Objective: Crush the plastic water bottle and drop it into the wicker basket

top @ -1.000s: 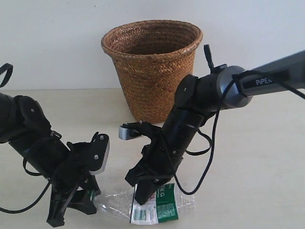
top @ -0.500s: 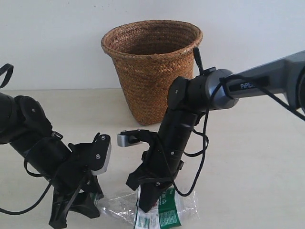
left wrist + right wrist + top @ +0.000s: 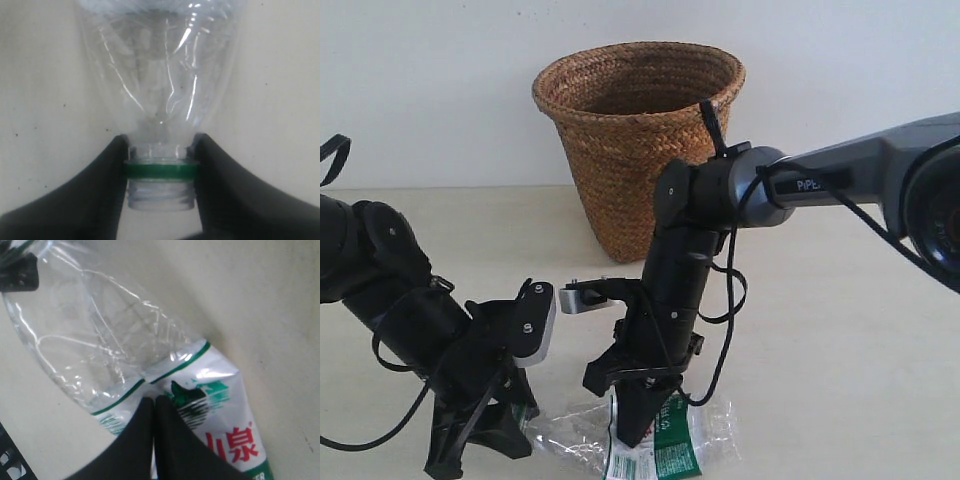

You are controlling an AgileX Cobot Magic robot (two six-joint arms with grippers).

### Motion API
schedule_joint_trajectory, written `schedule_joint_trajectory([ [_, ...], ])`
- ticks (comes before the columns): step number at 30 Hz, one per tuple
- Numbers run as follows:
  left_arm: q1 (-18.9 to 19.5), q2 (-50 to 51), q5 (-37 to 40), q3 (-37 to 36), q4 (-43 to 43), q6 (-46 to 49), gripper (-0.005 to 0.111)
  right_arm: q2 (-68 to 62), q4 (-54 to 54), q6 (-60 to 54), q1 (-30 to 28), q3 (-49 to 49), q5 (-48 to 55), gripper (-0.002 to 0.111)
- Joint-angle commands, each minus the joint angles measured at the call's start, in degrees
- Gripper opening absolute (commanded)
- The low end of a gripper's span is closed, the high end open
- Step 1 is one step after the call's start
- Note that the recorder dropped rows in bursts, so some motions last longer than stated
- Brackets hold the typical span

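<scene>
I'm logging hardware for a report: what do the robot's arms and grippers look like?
The left gripper and right gripper are matte black and tapered. The left arm is black; the right arm has a grey link lettered PiPER. Black cables loop loosely.

White lettering on the right arm (image 3: 825,182) reads "PiPER". The plastic water bottle (image 3: 95,345) carries a label (image 3: 215,400) showing a red "泉"; the other characters are unreadable.
</scene>
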State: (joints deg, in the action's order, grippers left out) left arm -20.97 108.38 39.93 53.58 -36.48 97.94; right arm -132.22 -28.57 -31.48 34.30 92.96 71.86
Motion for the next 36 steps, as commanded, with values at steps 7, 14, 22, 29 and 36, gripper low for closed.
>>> schedule_joint_trajectory([
  [7, 0.2, -0.1, -0.3, -0.3, 1.4, -1.0, 0.004, 6.1, 10.9, -3.0, -0.6, -1.4, -1.9, 0.000],
  [14, 0.2, -0.1, -0.3, -0.3, 1.4, -1.1, 0.004, 14.6, 9.2, -4.4, -0.6, -1.7, -1.9, 0.000],
  [22, 0.2, -0.1, -0.3, -0.3, 1.4, -1.1, 0.004, 15.5, 8.1, -6.3, -0.6, -7.7, -2.3, 0.000],
  [29, 0.2, -0.1, -0.3, -0.3, 1.4, -1.1, 0.004, 14.0, 8.5, -8.9, -0.6, -13.2, -8.5, 0.000],
  [36, 0.2, -0.1, -0.3, -0.3, 1.4, -1.1, 0.004, 7.9, 11.0, -9.1, -0.6, -13.6, -9.9, 0.000],
])
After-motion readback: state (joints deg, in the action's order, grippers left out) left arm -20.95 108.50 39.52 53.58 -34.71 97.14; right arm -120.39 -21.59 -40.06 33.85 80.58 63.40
